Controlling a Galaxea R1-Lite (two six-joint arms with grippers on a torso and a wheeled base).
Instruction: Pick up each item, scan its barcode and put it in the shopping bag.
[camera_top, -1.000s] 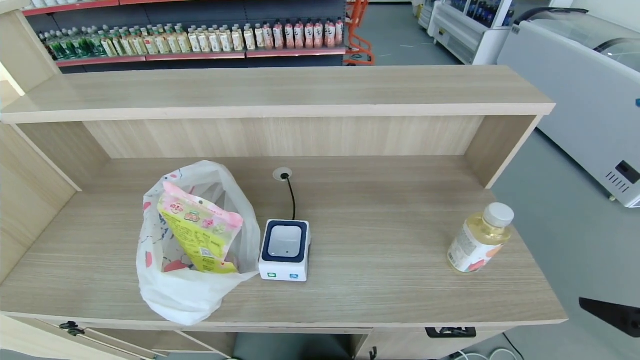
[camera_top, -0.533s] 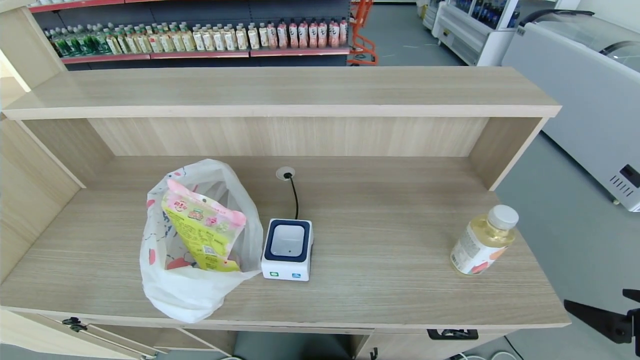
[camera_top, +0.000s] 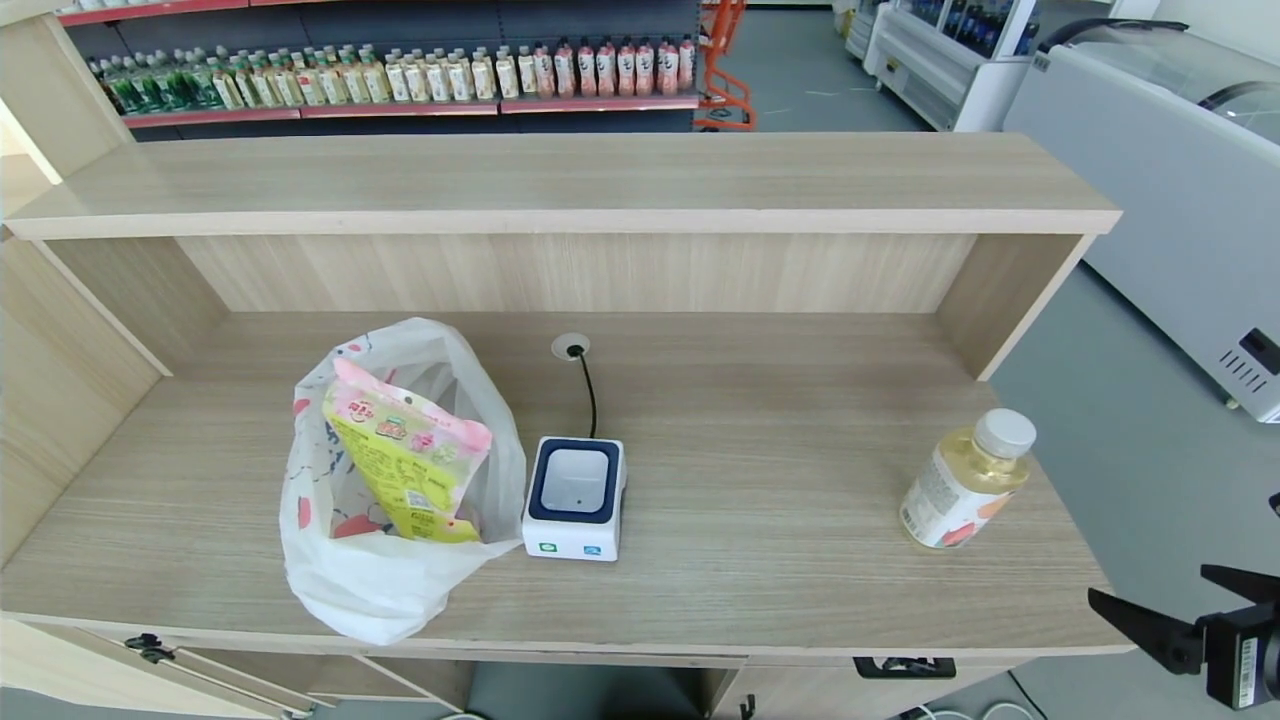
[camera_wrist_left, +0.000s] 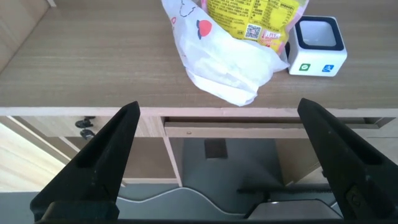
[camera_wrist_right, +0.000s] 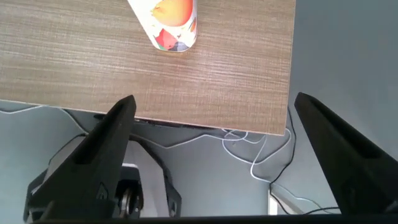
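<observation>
The right gripper hangs with its two black fingers spread wide and nothing between them. It sits far to the right of the small white barcode scanner with a dark blue frame around its window, off the near right corner of the light wooden counter and past its front edge.

The clear plastic bottle of pale yellow drink with a white cap and an orange-and-white label stands upright on the counter. It is well to the right of the scanner, close to the counter's right edge, and apart from the right gripper.

The left gripper is also spread and empty, in front of the counter's front edge and nearer the robot than the scanner.

The thin white plastic shopping bag with red and blue prints sits open just to the left of the scanner, and its side seems to brush it. A yellow and pink snack pouch leans inside the bag, its top sticking out. A black cable runs from the back of the scanner to a round hole in the counter.
</observation>
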